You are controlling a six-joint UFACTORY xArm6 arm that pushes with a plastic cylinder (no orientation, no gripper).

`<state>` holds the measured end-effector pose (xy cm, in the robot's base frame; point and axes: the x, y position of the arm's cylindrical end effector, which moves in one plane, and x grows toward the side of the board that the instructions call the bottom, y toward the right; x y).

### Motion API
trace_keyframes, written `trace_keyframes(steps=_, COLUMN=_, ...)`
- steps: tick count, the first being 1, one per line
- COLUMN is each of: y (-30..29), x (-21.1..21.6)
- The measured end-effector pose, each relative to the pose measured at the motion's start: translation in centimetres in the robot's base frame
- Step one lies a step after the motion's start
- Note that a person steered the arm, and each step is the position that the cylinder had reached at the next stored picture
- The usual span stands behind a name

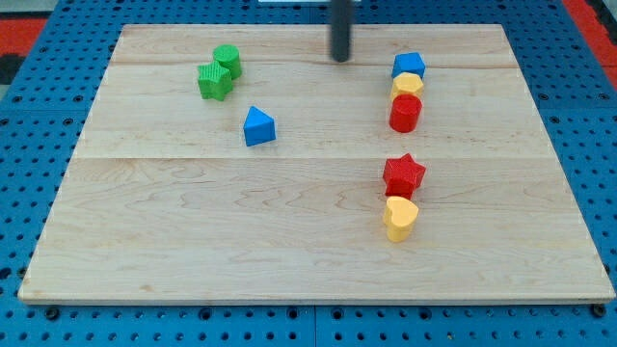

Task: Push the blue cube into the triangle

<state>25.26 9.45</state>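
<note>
Currently my tip [340, 58] rests near the worktop [193, 251] top edge, left of the blue cube [408, 66]; blue triangle [258, 126] sits well apart; no pincer fitted.

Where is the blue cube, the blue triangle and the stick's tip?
blue cube [409, 66]: camera view, on its top face.
blue triangle [258, 126]: camera view, on its front face.
my tip [340, 59]: camera view, at the rod's very bottom end, to the view's left of the blue cube.
</note>
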Motion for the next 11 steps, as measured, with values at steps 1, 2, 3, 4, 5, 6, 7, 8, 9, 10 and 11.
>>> trace_keyframes(steps=1, y=7.9, x=0.1)
trace_keyframes(steps=2, y=8.9, x=1.7)
trace_keyframes(steps=3, y=1.5, x=2.9)
trace_keyframes(steps=4, y=-1.3, x=3.8)
trace_keyframes(steps=5, y=-0.2, x=4.3)
trace_keyframes(steps=6, y=-5.1, x=5.7)
trace_keyframes(steps=7, y=-8.4, x=9.2)
trace_keyframes(steps=8, y=-7.7, x=4.4)
trace_keyframes(steps=9, y=-4.7, x=4.7)
trace_keyframes(steps=10, y=-1.6, x=9.3)
trace_keyframes(steps=11, y=-3.7, x=11.5)
